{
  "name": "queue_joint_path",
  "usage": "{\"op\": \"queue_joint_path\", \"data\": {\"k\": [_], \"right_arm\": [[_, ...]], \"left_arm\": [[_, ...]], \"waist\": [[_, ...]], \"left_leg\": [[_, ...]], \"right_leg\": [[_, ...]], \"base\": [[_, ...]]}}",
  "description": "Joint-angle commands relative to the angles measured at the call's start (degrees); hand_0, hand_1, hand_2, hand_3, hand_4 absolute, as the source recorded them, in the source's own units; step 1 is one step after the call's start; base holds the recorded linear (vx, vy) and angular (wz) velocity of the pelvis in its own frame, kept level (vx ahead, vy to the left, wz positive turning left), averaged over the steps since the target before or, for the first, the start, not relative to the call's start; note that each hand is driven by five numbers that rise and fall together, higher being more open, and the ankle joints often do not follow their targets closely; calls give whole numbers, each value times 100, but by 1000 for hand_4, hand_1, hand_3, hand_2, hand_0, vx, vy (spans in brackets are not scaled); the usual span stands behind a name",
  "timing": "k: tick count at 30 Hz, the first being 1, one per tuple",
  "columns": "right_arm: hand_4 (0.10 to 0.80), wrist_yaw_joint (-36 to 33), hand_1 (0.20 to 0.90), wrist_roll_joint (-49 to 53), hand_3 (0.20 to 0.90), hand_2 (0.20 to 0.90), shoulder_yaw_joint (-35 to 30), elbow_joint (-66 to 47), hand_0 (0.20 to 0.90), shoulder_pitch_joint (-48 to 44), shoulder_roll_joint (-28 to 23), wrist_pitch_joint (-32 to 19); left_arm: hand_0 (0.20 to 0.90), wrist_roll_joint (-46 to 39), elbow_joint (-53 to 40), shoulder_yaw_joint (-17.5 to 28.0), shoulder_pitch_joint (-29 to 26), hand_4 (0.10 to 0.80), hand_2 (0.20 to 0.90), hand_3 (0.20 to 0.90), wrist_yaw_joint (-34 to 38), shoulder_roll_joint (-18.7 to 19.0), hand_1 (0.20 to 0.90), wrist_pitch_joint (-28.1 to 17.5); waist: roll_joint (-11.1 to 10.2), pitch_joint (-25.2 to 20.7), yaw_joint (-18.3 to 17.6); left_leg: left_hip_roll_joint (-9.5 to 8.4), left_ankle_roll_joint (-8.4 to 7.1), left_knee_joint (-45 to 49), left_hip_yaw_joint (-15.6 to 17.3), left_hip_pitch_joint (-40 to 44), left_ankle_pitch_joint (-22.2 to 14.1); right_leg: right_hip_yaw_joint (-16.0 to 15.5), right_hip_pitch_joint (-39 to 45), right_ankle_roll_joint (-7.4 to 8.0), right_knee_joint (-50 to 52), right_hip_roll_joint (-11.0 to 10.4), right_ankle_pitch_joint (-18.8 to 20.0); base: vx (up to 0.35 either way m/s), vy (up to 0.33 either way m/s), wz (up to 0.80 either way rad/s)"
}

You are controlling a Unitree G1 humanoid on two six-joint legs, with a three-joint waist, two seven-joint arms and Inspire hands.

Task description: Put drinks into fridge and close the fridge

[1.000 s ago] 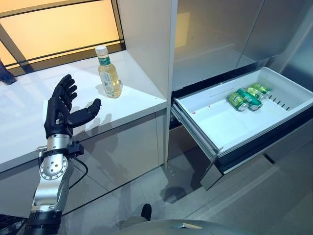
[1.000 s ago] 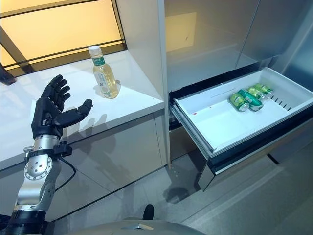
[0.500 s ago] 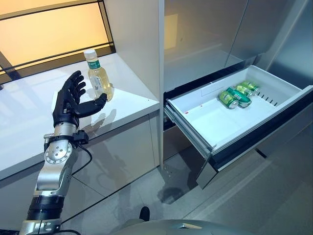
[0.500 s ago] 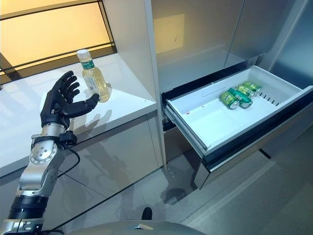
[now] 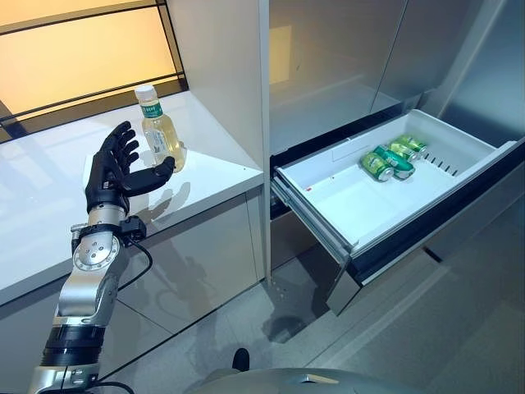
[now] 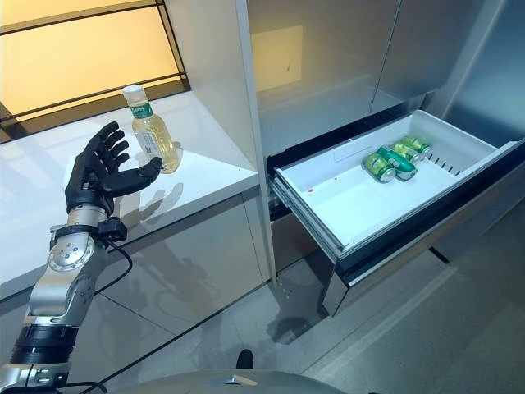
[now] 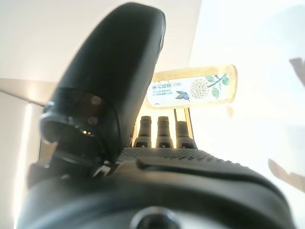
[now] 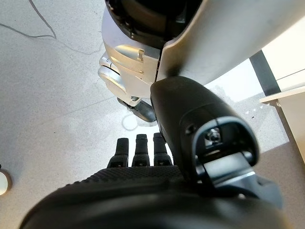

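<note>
Now the left hand (image 5: 113, 174), fingers spread wide, sits beside the bottle (image 5: 159, 134) upper left on the counter (image 5: 49, 213), not gripping. Reach step, I'd say; next, close around it, carry to the drawer (image 5: 344, 205) mid-right. Right hand (image 8: 157, 157) hangs relaxed.

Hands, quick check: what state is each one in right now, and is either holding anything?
Left hand: open, fingers spread beside the bottle on the counter, holding nothing.
Right hand: open, fingers straight, holding nothing; seen only in its wrist view.
</note>
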Motion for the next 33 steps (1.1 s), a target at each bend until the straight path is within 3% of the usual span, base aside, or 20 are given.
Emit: {"op": "queue_joint_path", "data": {"k": [1,13,33], "right_arm": [[800,234,900,23,900,900,194,-62,900,-307,351,-171],[800,256,900,-17,900,900,273,-33,900,-322,323,-162],[800,321,900,-58,900,900,360,71,900,-366,264,-203]], "left_arm": [[900,-157,175,176,-1176,800,900,900,96,646,900,-398],[900,-743,654,134,-1576,800,900,900,12,707,900,-450],[900,-931,1331,-31,-2163,800,900,900,-151,936,900,-390]], "waist": [[-42,-126,23],[-22,-163,-75],[12,-209,-191]], "left_leg": [[-259,180,41,150,708,-1321],[-257,180,41,197,746,-1341],[-268,184,41,259,796,-1366]], "right_leg": [[690,-427,302,89,-99,116],[753,-428,300,93,-87,115],[841,-427,310,103,-80,115]], "base": [[10,5,-5],[6,2,-3],[7,2,-3]]}}
